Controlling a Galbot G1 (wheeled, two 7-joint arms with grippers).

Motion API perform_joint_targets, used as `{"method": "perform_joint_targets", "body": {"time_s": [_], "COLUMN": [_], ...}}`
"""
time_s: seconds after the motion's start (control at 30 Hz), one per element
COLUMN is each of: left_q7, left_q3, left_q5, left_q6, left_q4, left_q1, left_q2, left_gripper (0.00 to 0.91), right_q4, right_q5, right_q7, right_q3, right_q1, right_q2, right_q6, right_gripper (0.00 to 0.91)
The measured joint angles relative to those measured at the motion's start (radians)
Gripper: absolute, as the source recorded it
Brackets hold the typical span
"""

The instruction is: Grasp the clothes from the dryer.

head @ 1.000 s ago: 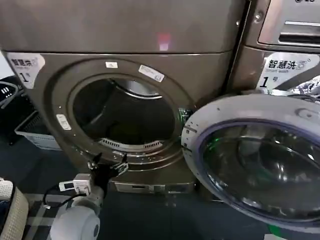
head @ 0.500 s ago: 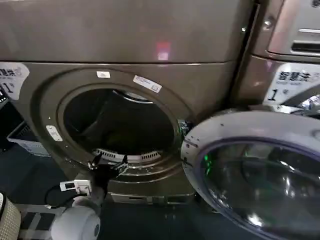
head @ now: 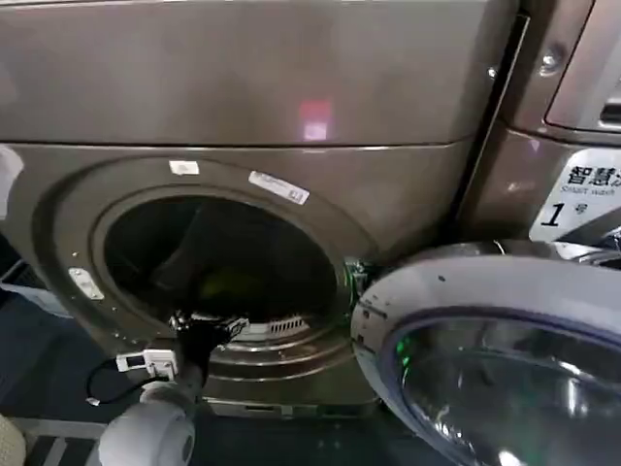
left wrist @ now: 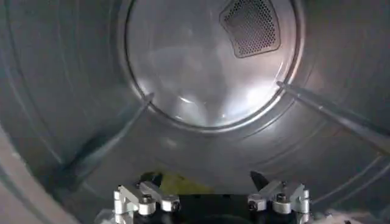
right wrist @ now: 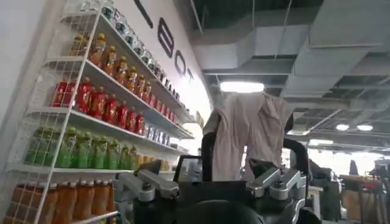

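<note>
Dark floor in front of two bronze-grey machines side by side. Dryer (head: 291,87) takes up most of the head view; its round port is open, and its door (head: 485,359) is swung out toward the robot's right, glass facing the camera. Neighbouring machine (head: 572,116) stands just beside, past the door, with a white sticker marked 1.

Clothes (head: 225,283): a small yellow-green patch low in the drum (left wrist: 207,67), near the front lip of the port. In the left wrist view the same patch (left wrist: 177,182) lies on the drum floor just beyond the fingertips, apart from them.

Left gripper (head: 207,323) sits at the port's lower rim, pointing into the drum. Jaws spread wide, both fingers (left wrist: 148,180) apart, nothing between them.

Right gripper (right wrist: 244,155) is away from the dryer, its camera facing a room with bottle shelves (right wrist: 91,109) along a wall. A pale cloth (right wrist: 247,137) shows between its dark fingers; whether the jaws actually hold it or it hangs farther off, I cannot tell.
</note>
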Motion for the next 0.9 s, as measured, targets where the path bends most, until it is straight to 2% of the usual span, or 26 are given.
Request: {"method": "perform_joint_targets", "body": {"time_s": [0.27, 0.6, 0.73, 0.9], "left_q7": [0.201, 0.803, 1.006, 1.159], "left_q3": [-0.012, -0.024, -0.014, 0.016], "left_q5": [0.246, 0.874, 1.055, 1.213], "left_q6": [0.0, -0.012, -0.141, -0.48], "left_q4": [0.18, 0.339, 0.383, 0.458], "left_q1": [-0.172, -0.36, -0.435, -0.53], "left_q2": [0.006, 0.046, 0.058, 0.079], "left_gripper": [0.907, 0.907, 0.907, 0.907], "right_q4": [0.001, -0.002, -0.005, -0.001], "right_q5": [0.0, 0.0, -0.001, -0.002], "right_q7": [-0.001, -0.005, -0.005, -0.007], "right_q3": [-0.011, -0.003, 0.004, 0.0], "right_q1": [0.004, -0.014, -0.022, -0.022], "right_q2": [0.002, 0.005, 0.008, 0.018], "right_q6": [0.004, 0.009, 0.012, 0.016], "right_gripper": [0.907, 0.907, 0.907, 0.907]}}
